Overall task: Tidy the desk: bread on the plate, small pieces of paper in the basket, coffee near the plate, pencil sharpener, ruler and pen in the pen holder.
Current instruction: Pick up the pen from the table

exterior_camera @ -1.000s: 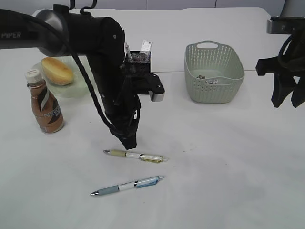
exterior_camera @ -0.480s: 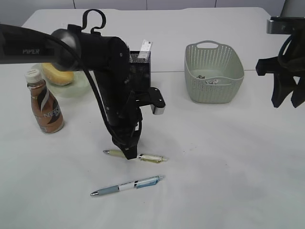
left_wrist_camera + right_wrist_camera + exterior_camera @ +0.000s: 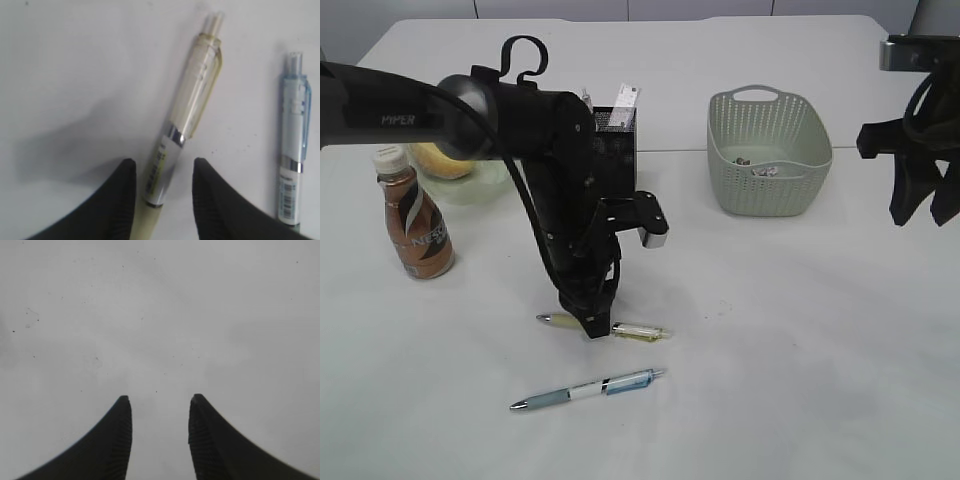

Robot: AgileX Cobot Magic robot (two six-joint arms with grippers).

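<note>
Far left: bread (image 3: 438, 160) on plate (image 3: 485, 182), coffee (image 3: 413, 217) just before it. Pen holder (image 3: 616, 135) far centre; basket (image 3: 768, 150) right. Two pens near centre, one (image 3: 638, 330) behind the other (image 3: 588, 388).

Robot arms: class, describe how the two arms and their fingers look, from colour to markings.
Both arms are black. The left arm has rounded glossy joints, white lettering along its upper link, a black cable looped beside it and a silver-edged camera block. The fingers are black, curved, tapering, with ribbed inner faces.
</note>
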